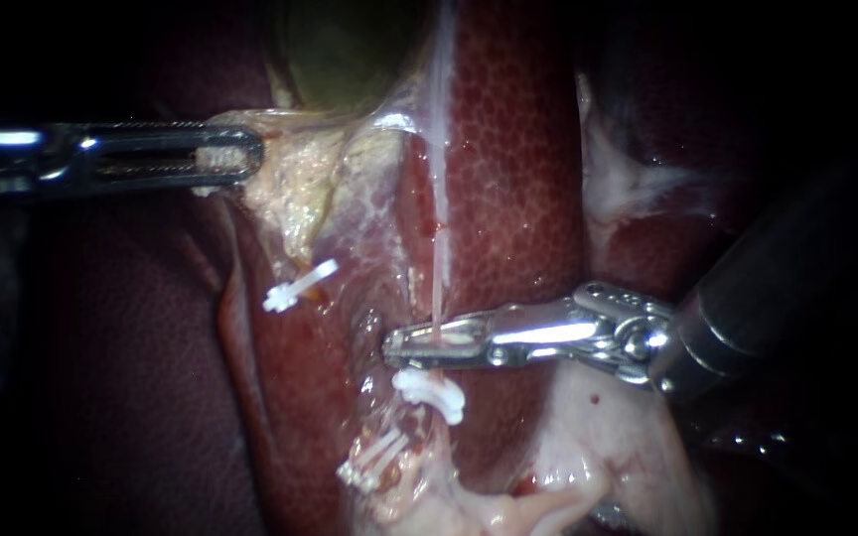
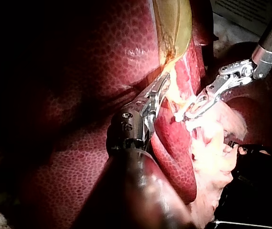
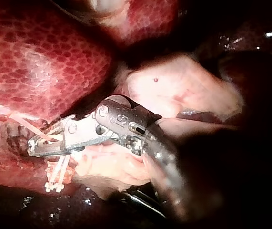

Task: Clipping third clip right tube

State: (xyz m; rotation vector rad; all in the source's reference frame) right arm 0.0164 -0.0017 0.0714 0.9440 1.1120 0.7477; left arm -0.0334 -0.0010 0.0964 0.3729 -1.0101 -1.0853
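Right instrument [image 1: 395,344], jaws clamped across the thin pale right tube [image 1: 438,248] above a white clip [image 1: 431,389], should close squarely while left instrument [image 1: 250,159] grips yellowish gallbladder tissue [image 1: 290,194] taut.

**Table hidden; liver [image 1: 518,179] is the bed here.**
Dark red, mottled, wet liver fills all 3 views, so table under it can't be seen. On liver: yellow-green gallbladder [image 1: 350,50], w/ pale tissue [image 1: 300,189] hanging off its lower edge. Thin pale right tube [image 1: 439,199] runs straight down over liver surface. Left wrist view: past liver's far edge a bit of printed sheet [image 2: 243,12]; black object [image 2: 255,171] just beside the pale tissue, too dim to tell what.
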